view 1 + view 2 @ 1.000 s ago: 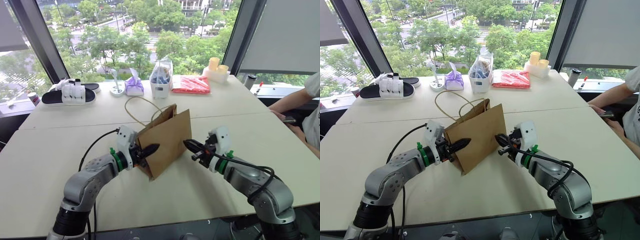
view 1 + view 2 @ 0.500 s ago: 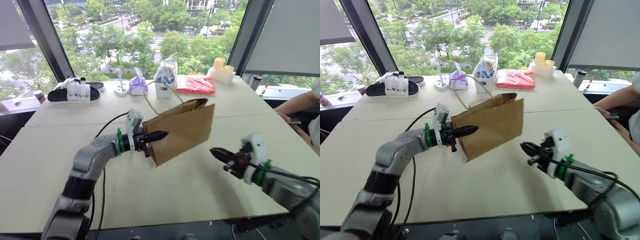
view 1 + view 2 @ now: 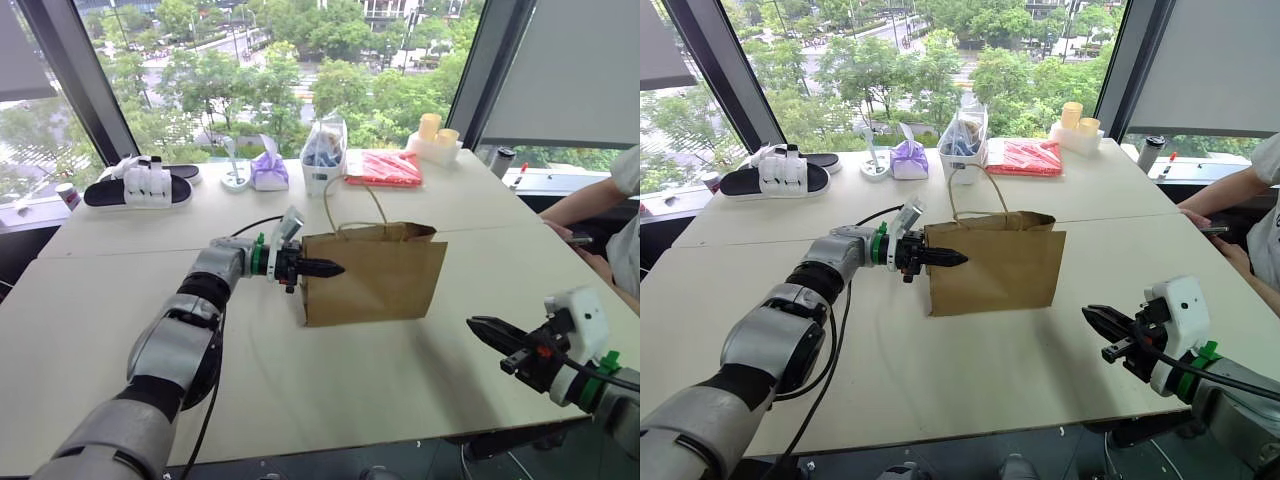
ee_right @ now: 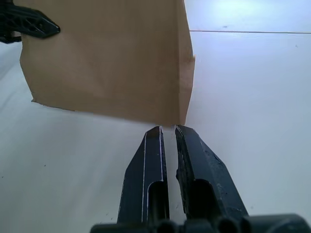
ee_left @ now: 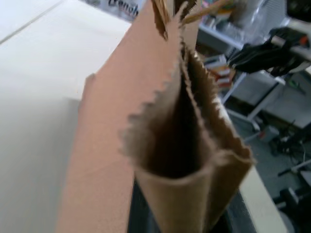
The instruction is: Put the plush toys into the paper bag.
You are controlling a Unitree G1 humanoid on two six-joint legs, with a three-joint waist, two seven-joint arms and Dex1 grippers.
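paper bag (image 3: 375,275) stands upright mid-table, mouth up, cord handles (image 3: 352,205) looping above the rim. left gripper (image 3: 322,268) is clamped on the bag's left side edge, below the rim, pointing level across the table; the left wrist view looks along the pinched, folded mouth, and the inside is too dark to tell what's in it. plush toys can't be made out in any view.

right gripper (image 3: 1102,321) hangs off to the right near the table's front edge, well apart from the bag, fingers (image 4: 153,165) nearly together with a thin slit between, nothing in them. it points toward the bag's right lower corner.

back row along the window: white bin (image 3: 322,172) with a clear plastic bag of blue stuff (image 3: 324,143) in it, purple-wrapped bundle (image 3: 268,170) just beside it, red packet (image 3: 383,168), two yellow cups (image 3: 436,128) on a white block, a black-and-white sandal (image 3: 140,186), a small white stand (image 3: 235,178).

surface: off-white table (image 3: 420,370), seam running across behind the bag. large windows with trees and a street outside. a person's arm (image 3: 590,203) rests at the right edge.
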